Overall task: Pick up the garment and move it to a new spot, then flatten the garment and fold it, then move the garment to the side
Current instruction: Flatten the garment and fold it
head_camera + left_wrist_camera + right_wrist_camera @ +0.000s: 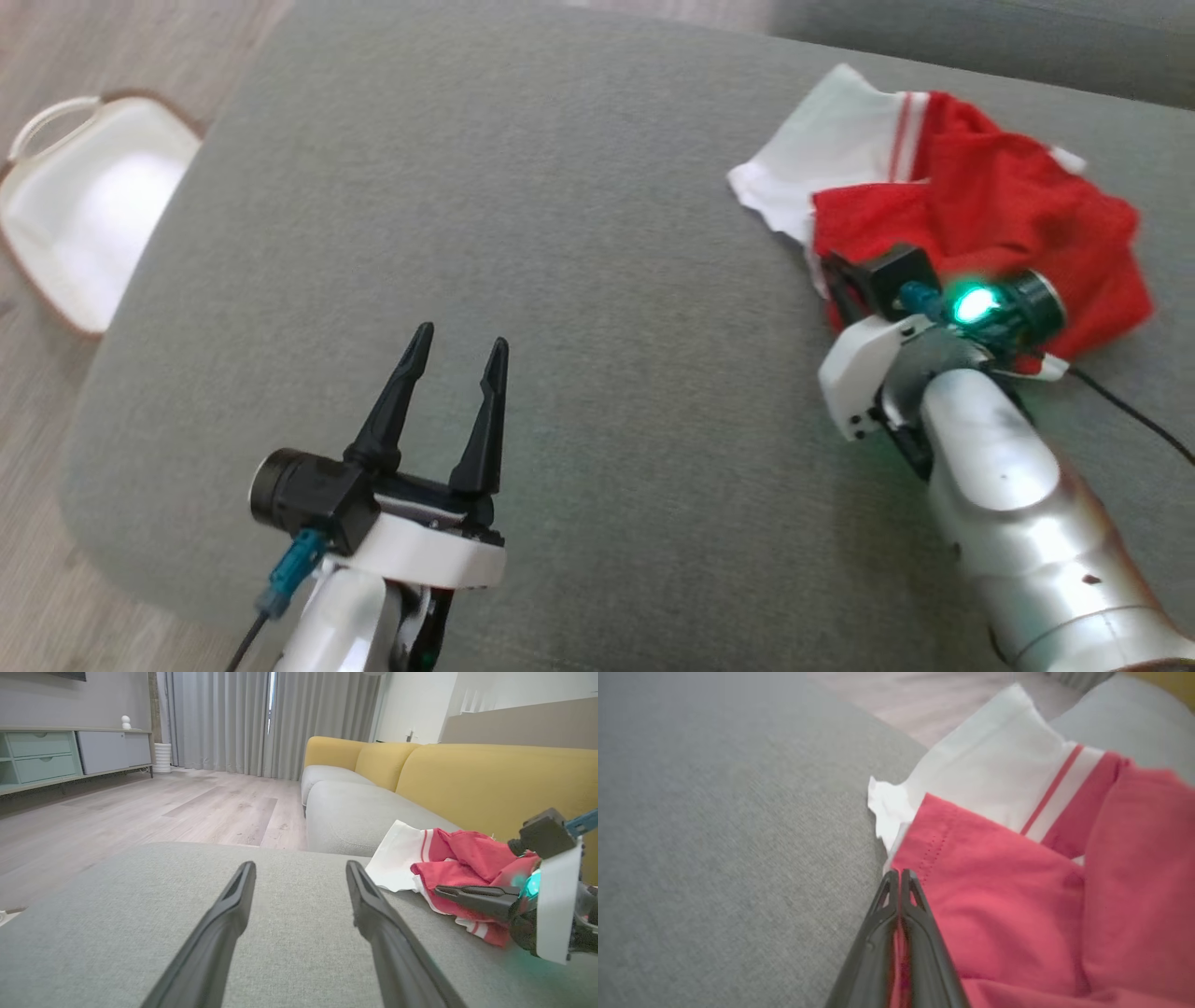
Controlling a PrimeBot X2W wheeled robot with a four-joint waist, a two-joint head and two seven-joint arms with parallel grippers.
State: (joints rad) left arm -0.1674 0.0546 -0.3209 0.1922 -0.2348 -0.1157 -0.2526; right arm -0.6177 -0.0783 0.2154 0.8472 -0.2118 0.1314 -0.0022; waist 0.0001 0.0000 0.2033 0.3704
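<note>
1. Pinching the garment, my right gripper is clamping its red edge.
2. It's lying crumpled, far right on the cushion.
3. My left gripper is hovering wide-spread above the cushion.

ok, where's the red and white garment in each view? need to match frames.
Head view: garment upper right, on the grey cushion.
Left wrist view: right of middle, behind the right pincer.
Right wrist view: right half, red edge pinched by that pincer.
Shared landmark: its white panel with red stripes.
</note>
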